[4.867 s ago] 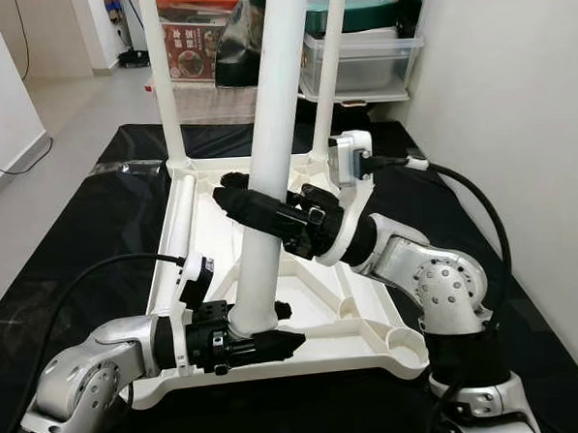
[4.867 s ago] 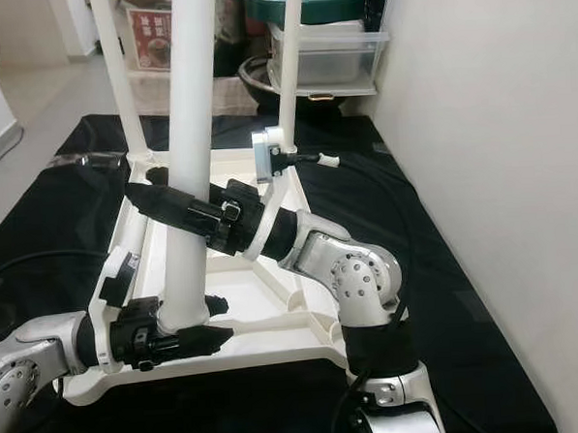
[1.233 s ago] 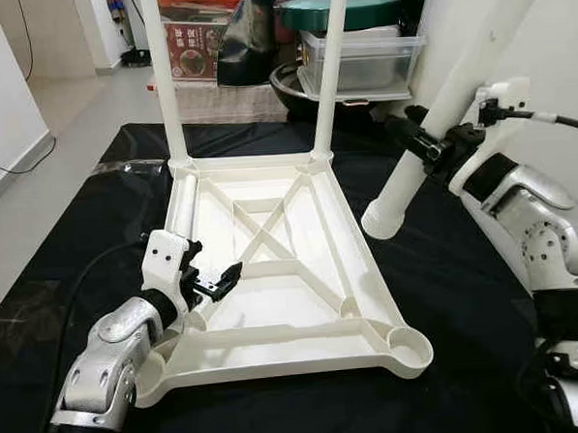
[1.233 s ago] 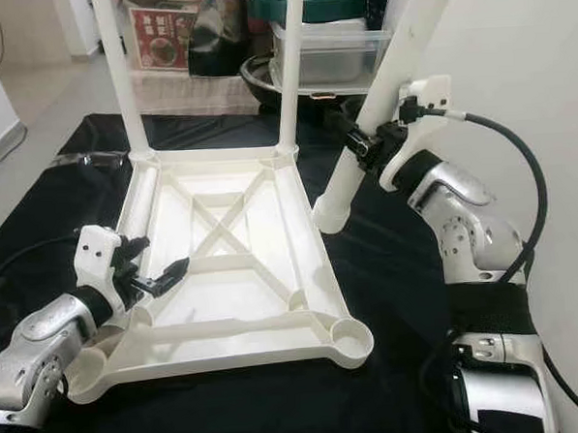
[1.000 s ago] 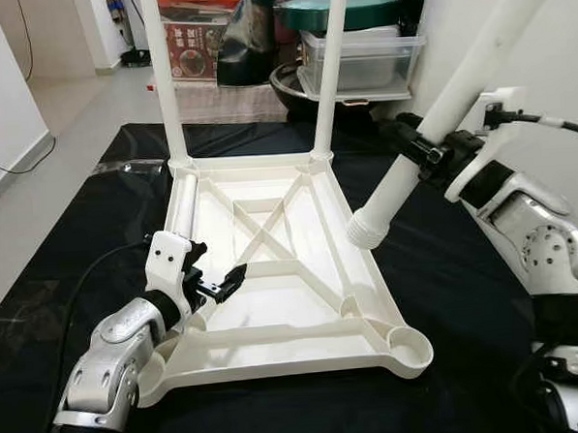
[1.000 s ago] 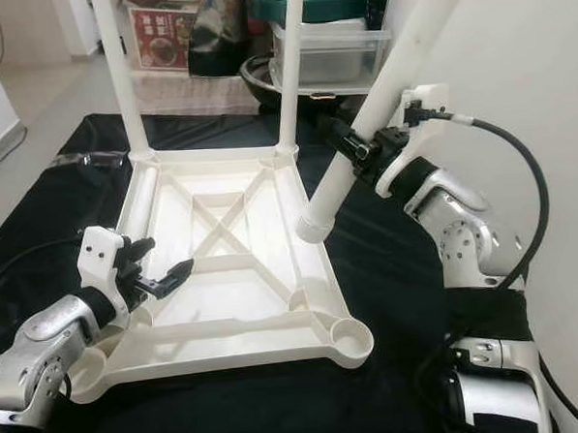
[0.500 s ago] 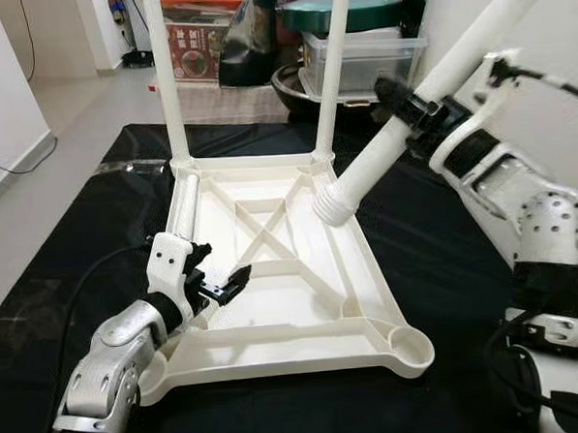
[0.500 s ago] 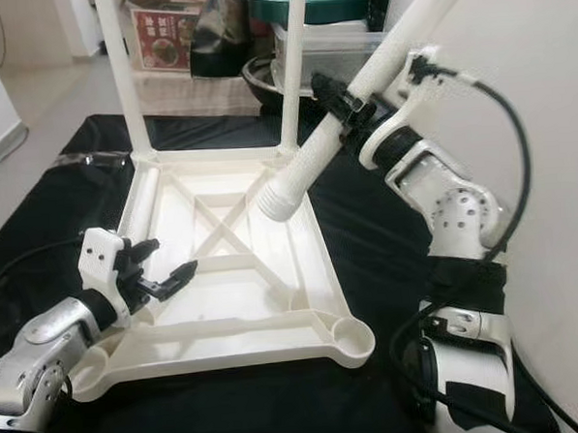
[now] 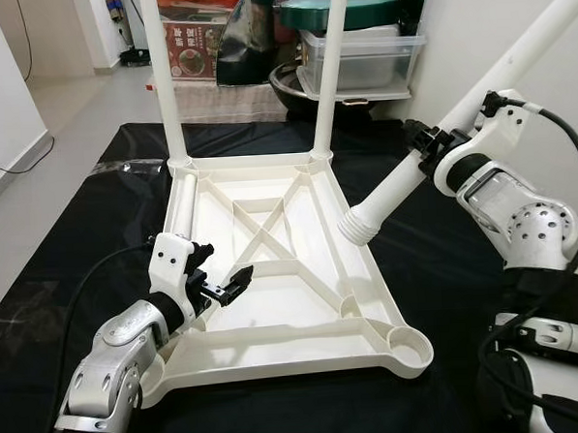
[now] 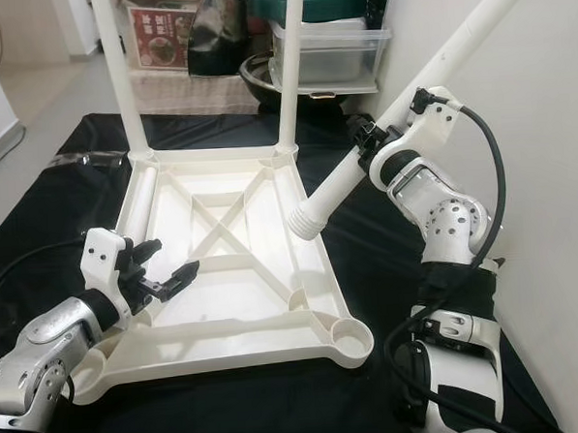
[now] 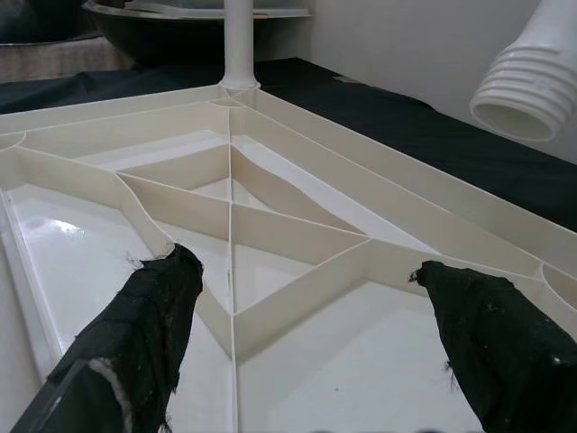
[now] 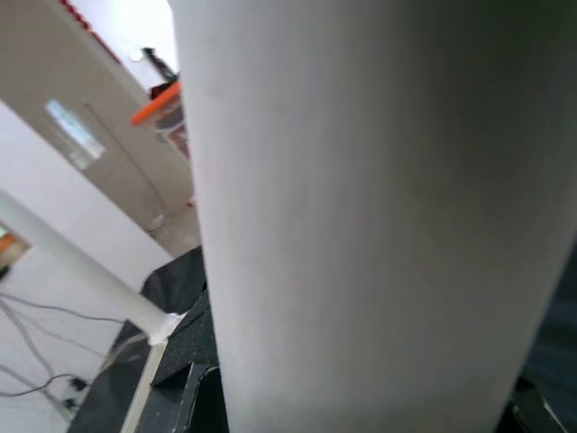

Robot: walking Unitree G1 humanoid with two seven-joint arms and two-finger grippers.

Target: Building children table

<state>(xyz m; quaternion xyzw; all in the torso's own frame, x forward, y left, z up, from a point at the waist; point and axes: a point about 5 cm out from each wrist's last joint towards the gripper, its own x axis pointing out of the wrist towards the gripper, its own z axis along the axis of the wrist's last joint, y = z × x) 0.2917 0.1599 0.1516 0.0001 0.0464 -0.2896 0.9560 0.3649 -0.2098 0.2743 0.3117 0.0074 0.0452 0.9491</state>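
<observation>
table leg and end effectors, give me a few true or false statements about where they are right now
1. The right end effector holds the loose table leg tilted, threaded end down. True.
2. That leg is seated in the near right corner socket. False: its threaded end hangs above the tabletop's right edge.
3. The left end effector is open over the upturned tabletop. True.
4. No legs are fitted yet. False: two far legs stand upright.

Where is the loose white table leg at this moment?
The loose table leg is held tilted in the right claw, on the robot's right, its threaded end hanging just above the right rim of the upturned tabletop.
</observation>
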